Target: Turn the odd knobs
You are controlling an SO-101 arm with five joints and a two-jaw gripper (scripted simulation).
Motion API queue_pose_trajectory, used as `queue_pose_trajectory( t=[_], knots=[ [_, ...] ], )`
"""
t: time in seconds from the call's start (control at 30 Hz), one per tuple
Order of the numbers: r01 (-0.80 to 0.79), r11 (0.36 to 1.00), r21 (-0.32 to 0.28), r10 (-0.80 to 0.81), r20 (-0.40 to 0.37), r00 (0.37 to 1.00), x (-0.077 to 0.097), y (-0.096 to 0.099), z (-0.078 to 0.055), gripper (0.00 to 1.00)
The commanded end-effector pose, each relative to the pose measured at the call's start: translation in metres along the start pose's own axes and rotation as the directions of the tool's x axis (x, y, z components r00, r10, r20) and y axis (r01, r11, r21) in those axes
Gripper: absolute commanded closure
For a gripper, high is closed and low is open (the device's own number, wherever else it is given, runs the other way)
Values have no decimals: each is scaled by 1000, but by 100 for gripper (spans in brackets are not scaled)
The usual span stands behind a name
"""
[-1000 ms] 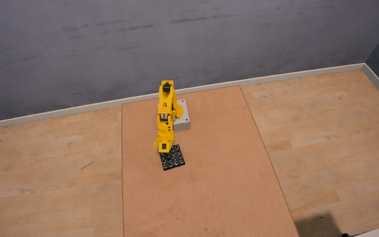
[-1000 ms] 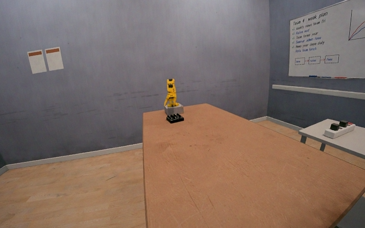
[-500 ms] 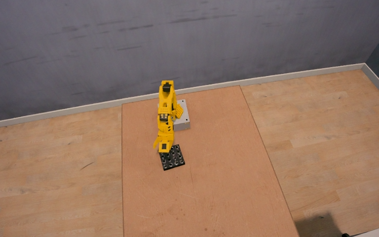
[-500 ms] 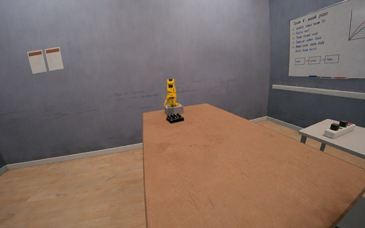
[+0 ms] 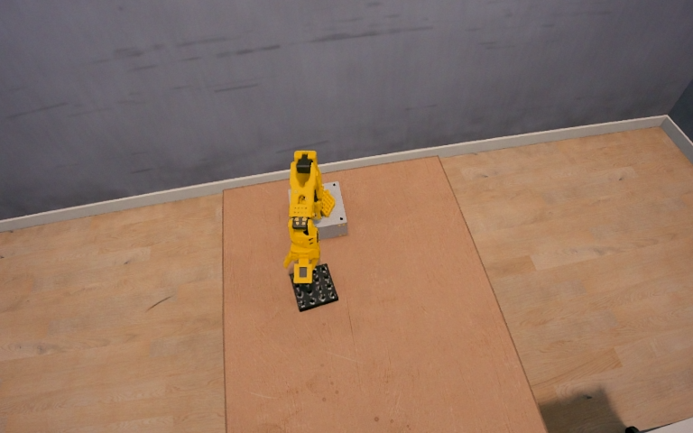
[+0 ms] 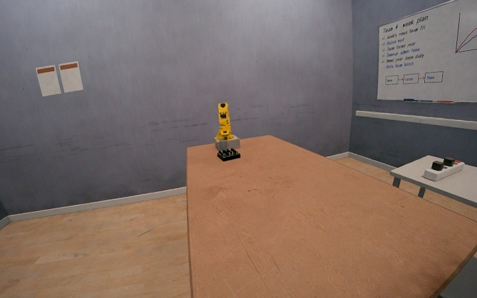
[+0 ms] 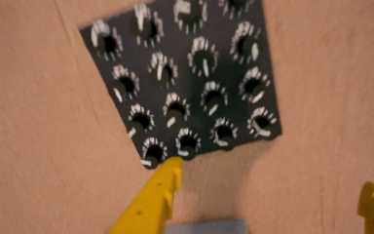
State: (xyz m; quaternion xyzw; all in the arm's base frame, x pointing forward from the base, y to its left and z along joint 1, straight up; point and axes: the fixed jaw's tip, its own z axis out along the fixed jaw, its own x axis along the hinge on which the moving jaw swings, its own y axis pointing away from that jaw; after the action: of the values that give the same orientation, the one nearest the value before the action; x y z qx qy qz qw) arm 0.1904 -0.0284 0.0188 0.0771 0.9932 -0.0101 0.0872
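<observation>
One yellow arm [image 5: 301, 198] [image 6: 223, 119], one knob box [image 5: 333, 299] [image 6: 229, 158] [image 7: 195, 122] and two wall sheets [image 6: 48, 82] are seen.

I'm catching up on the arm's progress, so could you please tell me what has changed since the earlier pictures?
The hand has shifted slightly outward from the base, further over the near part of the knob box. Nothing was visibly taken hold of or let go. The box and base stayed put; any knob turning is too small to tell.
</observation>
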Motion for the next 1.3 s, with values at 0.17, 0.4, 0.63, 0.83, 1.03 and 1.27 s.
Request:
queue_pose_trajectory(
  t=[0.17,0.4,0.63,0.83,1.03,1.27],
  knots=[
    [-1,1000,-6,0,-167,986,24,1,13,60],
    [-1,1000,-7,-1,-175,985,25,1,13,60],
    [4,1000,-7,-5,-175,985,26,1,13,60],
    [21,1000,-10,-22,-175,984,26,1,13,60],
    [43,999,-14,-45,-175,984,26,1,13,60],
    [108,994,-26,-111,-173,979,26,1,13,61]
  ],
)
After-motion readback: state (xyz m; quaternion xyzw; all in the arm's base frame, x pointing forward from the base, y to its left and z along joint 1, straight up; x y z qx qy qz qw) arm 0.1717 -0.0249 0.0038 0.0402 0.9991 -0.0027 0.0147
